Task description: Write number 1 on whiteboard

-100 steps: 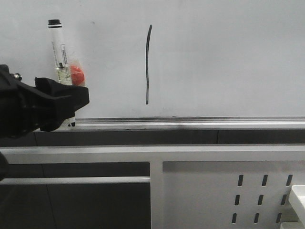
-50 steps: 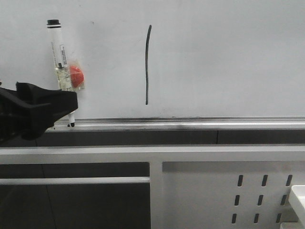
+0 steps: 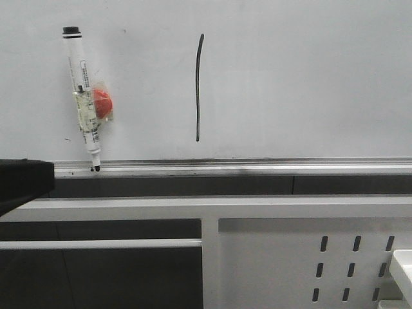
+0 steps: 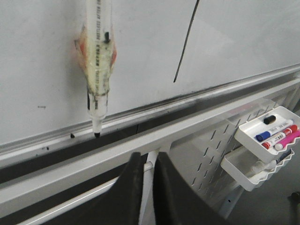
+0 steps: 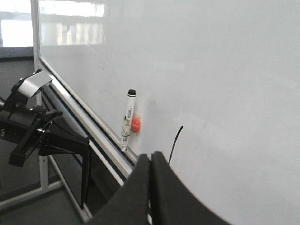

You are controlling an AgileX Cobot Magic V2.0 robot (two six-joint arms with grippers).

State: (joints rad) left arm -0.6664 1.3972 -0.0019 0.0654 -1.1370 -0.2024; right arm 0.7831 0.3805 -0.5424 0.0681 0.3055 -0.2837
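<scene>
Whiteboard bears number 1, well apart from closed, empty left gripper.

Front camera faces the whiteboard squarely; both wrist cameras view it obliquely.

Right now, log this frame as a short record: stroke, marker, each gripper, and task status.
stroke: the number 1 is drawn on the whiteboard, a thin dark near-vertical line
marker: clear-barrelled marker with red blob, stuck on the board left of the stroke, tip down at the silver rail
left gripper: below the rail, apart from the marker, fingers shut on nothing
right gripper: shut, empty, away from the board
other: tray of spare markers on the perforated panel
task status: stroke looks complete, marker released
</scene>
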